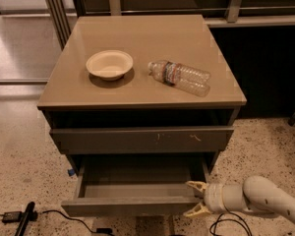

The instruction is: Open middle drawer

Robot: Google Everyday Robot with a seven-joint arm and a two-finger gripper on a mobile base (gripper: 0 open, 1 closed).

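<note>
A brown table (137, 90) with drawers stands on a speckled floor (19, 151). On top of the table, near the left edge, sits a small pale bowl (109, 64). It is right way up. Near the right edge lies a clear plastic bottle (179, 76) on its side. The bowl and the bottle are apart and do not touch.

Under the table top there is a dark gap. Below it is a wide grey drawer front with pale scratch marks (113, 140). It is pushed in.

Below that is the middle drawer (128, 206). It is pulled out toward the camera, and you can see its grey box inside. Its flat front is plain.

The gripper (192, 198) is at the right end of the middle drawer's front, down low by the floor. Its pale fingers (195, 185) are spread apart, one up and one down, with the end of the drawer front between them. I cannot tell if they touch it. The white arm (265, 200) comes in from the bottom right corner.

A black cable (54, 213) lies on the floor at the bottom left.
</note>
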